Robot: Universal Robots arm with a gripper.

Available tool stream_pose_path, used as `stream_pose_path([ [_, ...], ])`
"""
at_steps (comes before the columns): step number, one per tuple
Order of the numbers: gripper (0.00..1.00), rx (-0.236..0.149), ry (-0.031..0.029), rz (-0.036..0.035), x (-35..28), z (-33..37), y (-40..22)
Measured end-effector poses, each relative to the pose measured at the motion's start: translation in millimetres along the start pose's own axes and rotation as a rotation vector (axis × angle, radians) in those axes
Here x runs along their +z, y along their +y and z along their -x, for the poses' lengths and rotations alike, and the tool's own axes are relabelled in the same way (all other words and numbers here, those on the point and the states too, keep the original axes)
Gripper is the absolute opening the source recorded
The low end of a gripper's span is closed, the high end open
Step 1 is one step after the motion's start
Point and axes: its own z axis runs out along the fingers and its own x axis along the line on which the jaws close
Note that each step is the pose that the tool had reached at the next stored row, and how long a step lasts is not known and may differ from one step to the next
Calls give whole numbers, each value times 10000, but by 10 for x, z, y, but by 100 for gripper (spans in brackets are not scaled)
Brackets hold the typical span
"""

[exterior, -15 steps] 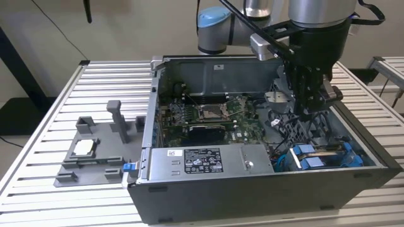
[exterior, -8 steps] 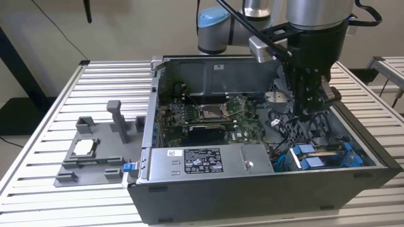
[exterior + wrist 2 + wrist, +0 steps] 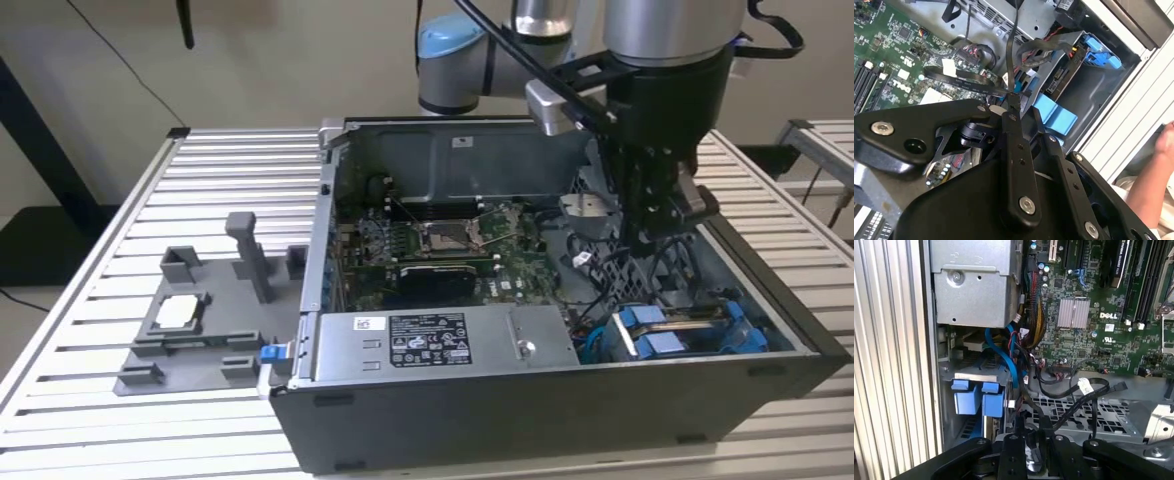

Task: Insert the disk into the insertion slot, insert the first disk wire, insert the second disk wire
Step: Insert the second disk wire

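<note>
The disk [image 3: 674, 330] lies inside the insertion slot [image 3: 781, 338] at the near corner of the open computer case on the exterior view's right, its blue carrier tabs [image 3: 976, 397] at the mouth. In the second wrist view the slot's grey cage [image 3: 1089, 95] holds the blue tabs [image 3: 1059, 117]. My gripper [image 3: 650, 235] hangs inside the case beyond the slot. Its black fingers [image 3: 1014, 130] are part open around a thin black disk wire [image 3: 1015, 45], which runs from the fingertips toward the case wall. The gripper [image 3: 1032, 432] hovers over a perforated metal floor.
A grey power supply box [image 3: 427, 340] with a white sticker fills the case's near side, with the green motherboard [image 3: 441, 245] beyond it. Loose black and blue cables [image 3: 1014, 355] cross beside the slot. A grey fixture [image 3: 207, 315] sits on the slatted table. A person's hand [image 3: 1159, 170] is outside the case.
</note>
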Motion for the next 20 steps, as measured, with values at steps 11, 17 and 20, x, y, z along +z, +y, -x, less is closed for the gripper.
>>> stream_pose_path([
  [11, 16, -3, 1, 2, 9, 0, 3],
  [17, 16, -4, -28, 125, 22, -102, 1],
  [20, 16, 7, -93, 182, 36, -175, -7],
])
